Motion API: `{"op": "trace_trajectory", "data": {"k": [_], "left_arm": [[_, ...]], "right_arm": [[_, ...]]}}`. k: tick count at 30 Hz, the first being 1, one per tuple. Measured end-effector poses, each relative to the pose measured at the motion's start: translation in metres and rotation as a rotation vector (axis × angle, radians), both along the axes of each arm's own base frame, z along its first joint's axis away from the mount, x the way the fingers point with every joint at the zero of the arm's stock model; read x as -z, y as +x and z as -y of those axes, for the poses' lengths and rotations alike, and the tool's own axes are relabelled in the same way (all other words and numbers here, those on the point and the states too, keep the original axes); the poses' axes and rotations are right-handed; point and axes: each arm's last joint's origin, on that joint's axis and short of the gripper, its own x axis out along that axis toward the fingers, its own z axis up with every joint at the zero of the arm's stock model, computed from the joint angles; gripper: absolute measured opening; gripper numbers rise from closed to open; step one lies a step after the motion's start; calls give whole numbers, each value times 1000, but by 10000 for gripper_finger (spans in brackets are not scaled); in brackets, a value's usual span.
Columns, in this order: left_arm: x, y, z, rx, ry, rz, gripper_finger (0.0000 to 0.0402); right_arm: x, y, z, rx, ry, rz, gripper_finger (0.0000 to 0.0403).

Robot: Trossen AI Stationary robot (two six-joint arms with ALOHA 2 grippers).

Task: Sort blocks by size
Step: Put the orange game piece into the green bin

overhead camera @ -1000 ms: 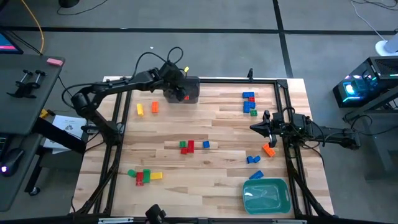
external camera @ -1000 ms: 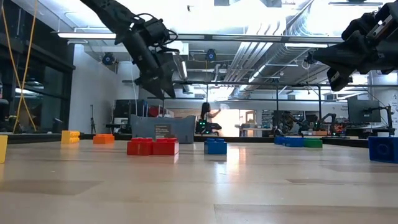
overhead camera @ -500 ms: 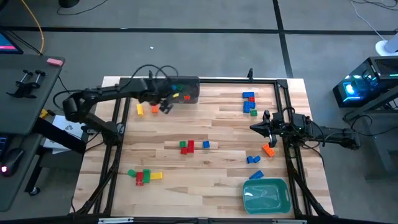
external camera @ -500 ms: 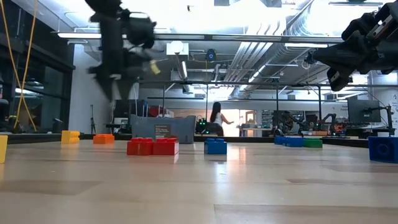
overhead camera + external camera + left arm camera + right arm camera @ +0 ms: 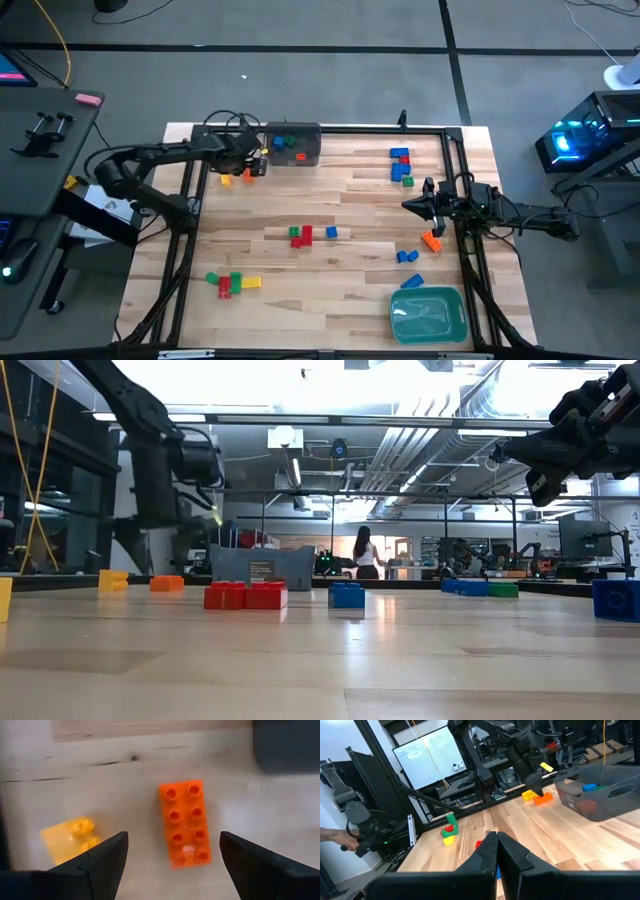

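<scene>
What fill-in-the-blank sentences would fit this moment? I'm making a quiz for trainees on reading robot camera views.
1. The left gripper hangs with its fingers ____ above the long orange block.
2. Beside that block lies a smaller ____ block.
3. The right gripper has its fingers ____.
4. The teal tray holds ____ blocks.

Missing words: open; yellow; shut; no

— What sort of place are you running this in?
— A robotics lab, as you can see: 2 dark arms at a wooden table [image 5: 350,205] on a metal frame, bare ceiling ducts [image 5: 420,455] and strip lights overhead.
— Anything else?
— Monitors [image 5: 432,757] on stands, more workbenches [image 5: 480,573] behind, a person [image 5: 365,550] standing far back.
</scene>
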Motion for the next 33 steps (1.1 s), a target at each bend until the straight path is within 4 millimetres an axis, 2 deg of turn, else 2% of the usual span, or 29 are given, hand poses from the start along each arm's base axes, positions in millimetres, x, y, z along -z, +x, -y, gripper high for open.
{"op": "trace_trajectory", "data": {"k": [5,11,15,18,20,26,30,33], "left_arm": [[14,13,-8,-5,30,42,298],[27,12,-10,-19,-17,-13,283],[26,11,-9,7,-20,-27,223],[22,9,-7,47,-33,-25,136],[16,7,-4,72,-35,-13,89],[-19,1,15,152,1,77,88],[-50,5,44,259,32,258,88],[-69,19,68,368,85,436,88]], "right_arm": [[0,0,0,0,0,0,1],[0,0,0,0,0,0,1],[0,0,0,0,0,0,1],[0,0,0,0,0,-1,1],[0,0,0,0,0,0,1],[0,0,0,0,0,0,1],[0,0,0,0,0,0,1],[0,0,0,0,0,0,1]]}}
